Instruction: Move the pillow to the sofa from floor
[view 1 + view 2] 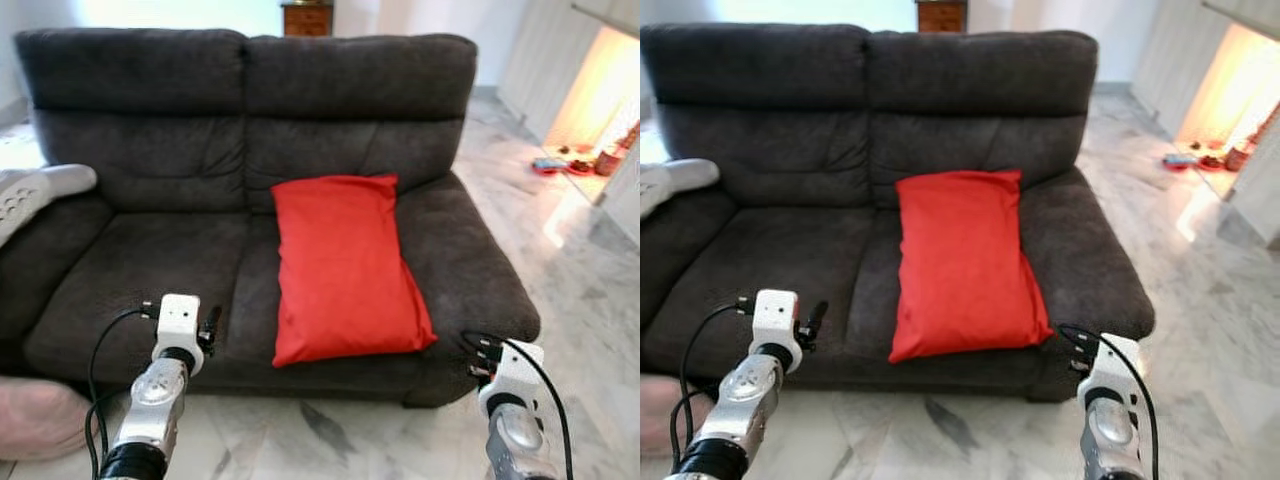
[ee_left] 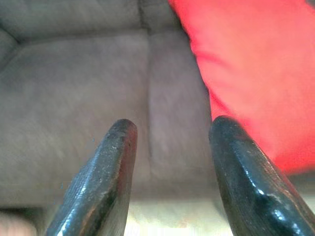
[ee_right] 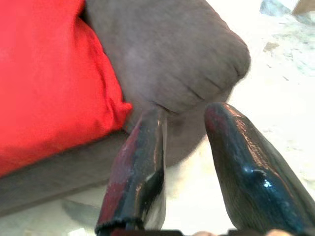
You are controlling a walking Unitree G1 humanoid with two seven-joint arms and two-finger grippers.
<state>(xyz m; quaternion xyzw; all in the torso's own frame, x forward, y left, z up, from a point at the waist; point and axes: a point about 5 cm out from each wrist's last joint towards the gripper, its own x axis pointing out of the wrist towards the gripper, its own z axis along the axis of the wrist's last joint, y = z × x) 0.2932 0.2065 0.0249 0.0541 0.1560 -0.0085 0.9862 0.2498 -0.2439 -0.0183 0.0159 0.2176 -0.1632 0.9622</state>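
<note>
Pillow [image 1: 345, 268] red, lying on dark grey sofa [image 1: 150, 250]; marble floor [image 1: 590, 290]; both claws parted, empty.

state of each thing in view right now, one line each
red pillow: lying on the sofa's right seat, top edge leaning on the backrest, held by no gripper
sofa: left seat bare, pillow on its right seat
left gripper: open, holding nothing, before the sofa's front edge
right gripper: open, holding nothing, near the sofa's right armrest
</note>
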